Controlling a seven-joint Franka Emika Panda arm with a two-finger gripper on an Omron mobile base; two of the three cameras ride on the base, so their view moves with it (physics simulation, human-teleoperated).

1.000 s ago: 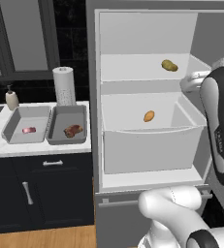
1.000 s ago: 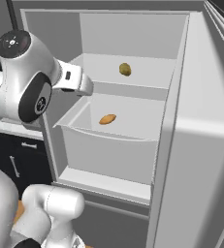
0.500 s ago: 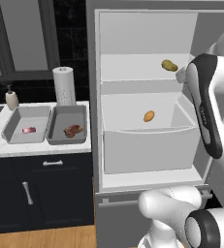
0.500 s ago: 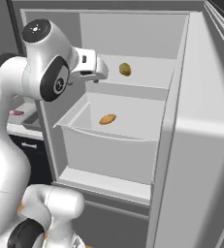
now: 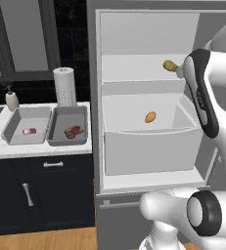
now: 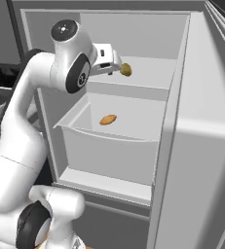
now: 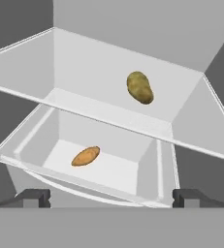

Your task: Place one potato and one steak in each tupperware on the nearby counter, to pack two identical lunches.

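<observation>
On the upper shelf of the open fridge [image 5: 148, 44] lies a brownish-green potato [image 5: 170, 66], toward the right side. Below it, a second, more orange potato [image 5: 150, 117] rests on the floor of the large clear drawer [image 5: 153, 146], near its middle. From the hand view, both sit ahead of the hand: the upper potato [image 7: 139, 87] further off and to the right, the lower one [image 7: 86, 156] closer and to the left.

The gripper [image 6: 118, 62] hangs just in front of the upper shelf, beside the upper potato [image 6: 126, 70], apparently apart from it. Its jaws stand wide, and nothing lies between the dark fingertips [image 7: 32, 197] in the hand view.

Left of the fridge, on the counter [image 5: 36, 149], two grey tupperware trays sit side by side, touching or nearly so. The left tray [image 5: 26, 124] holds a small pinkish steak [image 5: 29, 131]; the right tray [image 5: 68, 124] holds a darker brown steak [image 5: 74, 132]. Behind them stand a paper towel roll [image 5: 65, 87] and a soap bottle [image 5: 11, 100].

As a judgement: the steak half of the packing looks done, one in each container. Neither container has a potato yet, so both potatoes are left to fetch. The step in hand appears to be the reach for the upper potato.
</observation>
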